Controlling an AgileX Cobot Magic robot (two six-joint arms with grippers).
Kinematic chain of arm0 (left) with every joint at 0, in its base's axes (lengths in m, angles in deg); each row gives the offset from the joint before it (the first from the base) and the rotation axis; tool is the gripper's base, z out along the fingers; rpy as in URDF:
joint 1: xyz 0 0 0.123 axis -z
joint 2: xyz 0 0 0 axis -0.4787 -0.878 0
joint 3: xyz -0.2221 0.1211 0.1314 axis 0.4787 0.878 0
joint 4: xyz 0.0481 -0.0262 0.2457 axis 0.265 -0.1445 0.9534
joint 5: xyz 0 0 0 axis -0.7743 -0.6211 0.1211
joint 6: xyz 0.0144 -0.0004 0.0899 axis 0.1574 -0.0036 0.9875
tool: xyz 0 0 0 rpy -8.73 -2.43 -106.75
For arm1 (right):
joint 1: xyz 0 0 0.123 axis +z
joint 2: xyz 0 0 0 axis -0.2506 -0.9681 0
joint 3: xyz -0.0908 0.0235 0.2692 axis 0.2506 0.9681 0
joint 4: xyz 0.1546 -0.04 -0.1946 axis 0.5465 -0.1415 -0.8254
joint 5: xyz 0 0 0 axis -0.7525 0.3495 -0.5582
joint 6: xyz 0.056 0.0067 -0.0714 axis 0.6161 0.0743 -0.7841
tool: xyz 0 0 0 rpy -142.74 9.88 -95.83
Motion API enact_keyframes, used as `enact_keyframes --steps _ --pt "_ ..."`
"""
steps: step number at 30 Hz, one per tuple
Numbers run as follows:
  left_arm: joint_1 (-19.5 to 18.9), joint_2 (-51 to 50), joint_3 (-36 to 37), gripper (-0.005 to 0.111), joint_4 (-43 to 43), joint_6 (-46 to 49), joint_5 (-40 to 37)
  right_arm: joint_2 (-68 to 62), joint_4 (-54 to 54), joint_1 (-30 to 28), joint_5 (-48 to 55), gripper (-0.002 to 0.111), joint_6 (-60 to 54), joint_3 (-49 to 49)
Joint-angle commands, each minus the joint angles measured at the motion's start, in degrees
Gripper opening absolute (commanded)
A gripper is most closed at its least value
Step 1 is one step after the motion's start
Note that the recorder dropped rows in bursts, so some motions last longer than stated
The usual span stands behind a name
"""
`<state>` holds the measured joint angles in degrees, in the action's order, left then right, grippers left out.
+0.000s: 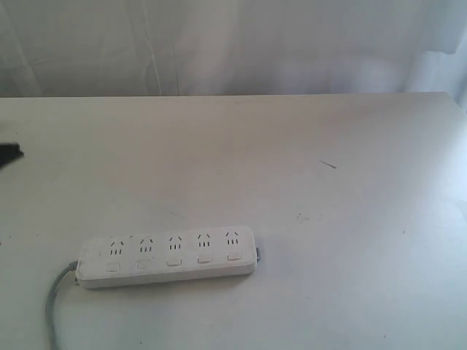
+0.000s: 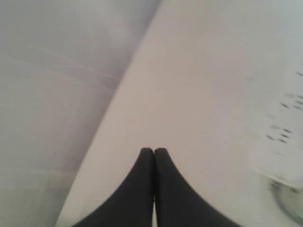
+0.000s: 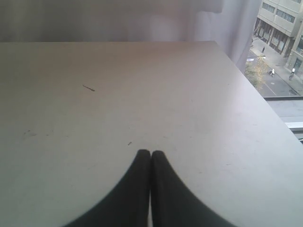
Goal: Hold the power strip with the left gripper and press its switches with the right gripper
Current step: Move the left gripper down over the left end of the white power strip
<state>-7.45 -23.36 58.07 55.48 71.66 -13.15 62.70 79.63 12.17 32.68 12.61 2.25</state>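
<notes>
The white power strip (image 1: 169, 257) lies flat near the front of the table, its grey cord (image 1: 57, 295) trailing off its left end. A row of small white switches (image 1: 173, 259) runs under the socket groups. A blurred end of the power strip (image 2: 284, 142) shows at the edge of the left wrist view. My left gripper (image 2: 154, 150) is shut and empty above bare table; only a black tip of it (image 1: 10, 154) shows at the exterior view's left edge, far from the strip. My right gripper (image 3: 151, 152) is shut, empty, over bare table; the exterior view does not show it.
The white table (image 1: 306, 160) reaches back to a pale curtain (image 1: 233, 44). Its right edge (image 3: 255, 90) borders a window onto a street far below. A small dark speck (image 1: 328, 164) lies right of the table's middle.
</notes>
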Motion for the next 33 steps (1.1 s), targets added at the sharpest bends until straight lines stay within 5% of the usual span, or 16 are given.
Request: enact_keyframes --steps 1,4,8,18,29,31,33 --pt "10.52 -0.6 -0.83 0.0 -17.73 20.27 -16.12 0.31 -0.16 -0.51 -0.21 0.0 -0.53 0.13" --pt "15.07 -2.34 -3.54 0.0 -27.79 27.95 -25.9 0.31 -0.16 -0.51 -0.21 0.0 -0.53 0.13" --pt "15.76 -5.74 -8.04 0.0 -33.47 28.45 -31.74 0.31 -0.16 -0.51 -0.21 0.0 -0.53 0.13" --pt "15.76 -22.51 -20.69 0.0 -33.7 27.79 -51.0 0.31 -0.16 -0.51 -0.21 0.0 -0.53 0.13" --pt "15.76 -28.3 -24.36 0.0 -28.22 25.01 -46.31 0.31 -0.16 -0.51 -0.21 0.0 -0.53 0.13" --pt "15.76 -28.3 -24.36 0.01 -27.13 24.34 -46.68 0.31 -0.16 -0.51 -0.21 0.0 -0.53 0.13" --pt "15.76 -28.41 -24.36 0.041 -25.93 24.34 -45.86 0.31 -0.16 -0.51 -0.21 0.0 -0.53 0.13"
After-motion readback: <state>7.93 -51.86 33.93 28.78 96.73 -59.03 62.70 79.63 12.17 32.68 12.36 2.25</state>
